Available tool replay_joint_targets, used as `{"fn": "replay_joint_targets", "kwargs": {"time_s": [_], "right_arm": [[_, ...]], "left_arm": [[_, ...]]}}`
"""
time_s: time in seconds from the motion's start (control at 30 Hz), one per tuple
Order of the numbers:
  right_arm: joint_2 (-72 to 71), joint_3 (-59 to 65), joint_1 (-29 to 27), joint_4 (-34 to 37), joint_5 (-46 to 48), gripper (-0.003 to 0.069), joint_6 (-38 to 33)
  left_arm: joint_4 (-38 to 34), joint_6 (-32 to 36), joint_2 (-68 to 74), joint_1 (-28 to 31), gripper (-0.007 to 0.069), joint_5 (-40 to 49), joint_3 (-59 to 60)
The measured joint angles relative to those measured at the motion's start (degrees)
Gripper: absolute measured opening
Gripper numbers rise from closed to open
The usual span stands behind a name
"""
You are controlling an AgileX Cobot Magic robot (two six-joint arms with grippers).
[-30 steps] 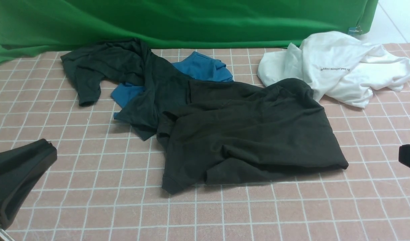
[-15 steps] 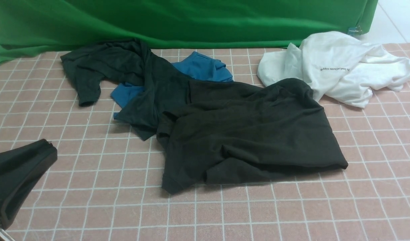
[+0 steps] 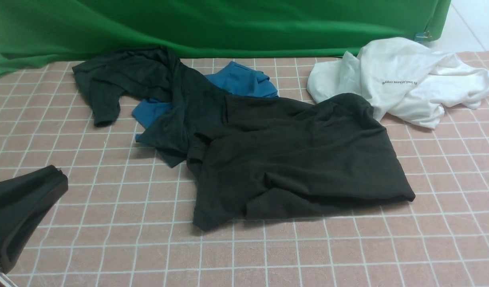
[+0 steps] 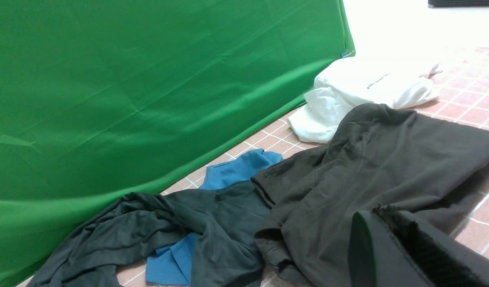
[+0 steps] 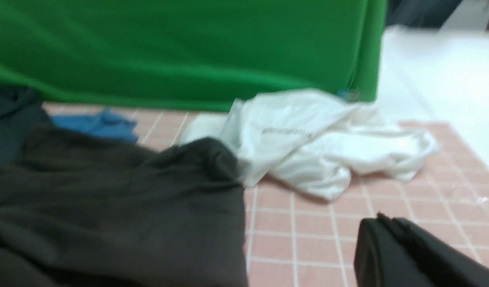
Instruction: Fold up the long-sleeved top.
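The long-sleeved top (image 3: pixel 300 159) is a brownish-black bundle, roughly rectangular, lying on the middle of the pink checked mat (image 3: pixel 109 239). Its far left edge overlaps a darker shirt. It also shows in the left wrist view as the long-sleeved top (image 4: pixel 388 159) and in the right wrist view as the top (image 5: pixel 109 207). My left gripper (image 3: pixel 61 177) hovers at the near left, apart from the top, and is shut and empty; the left wrist view shows that left gripper (image 4: pixel 382 211) pressed together. My right gripper (image 5: pixel 382 221) is outside the front view; its wrist view shows it shut and empty over bare mat, right of the top.
A greenish-black shirt (image 3: pixel 148 87) lies at the back left over a blue garment (image 3: pixel 240 81). A crumpled white tee (image 3: pixel 404 83) with small print sits at the back right, touching the top's far corner. A green cloth backdrop (image 3: pixel 228 24) closes off the far side.
My right gripper has drawn back past the right edge of the front view and has closed. The top and the left gripper have not moved.
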Motion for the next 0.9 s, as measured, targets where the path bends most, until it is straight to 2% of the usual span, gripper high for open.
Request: {"fn": "replay_joint_targets", "kwargs": {"time_s": [0.13,0.37,0.9], "right_arm": [[-7.3,2.2,-0.1,0.0,1.0,0.0027,-0.4],[-7.8,2.3,-0.1,-0.1,9.1,0.0027,-1.1],[-7.9,2.3,-0.1,-0.2,9.7,0.0046,-0.9]], "left_arm": [[0.0,0.0,0.0,0.0,0.0017,0.0,0.0],[0.0,0.0,0.0,0.0,0.0017,0.0,0.0],[0.0,0.0,0.0,0.0,0.0017,0.0,0.0]]}}
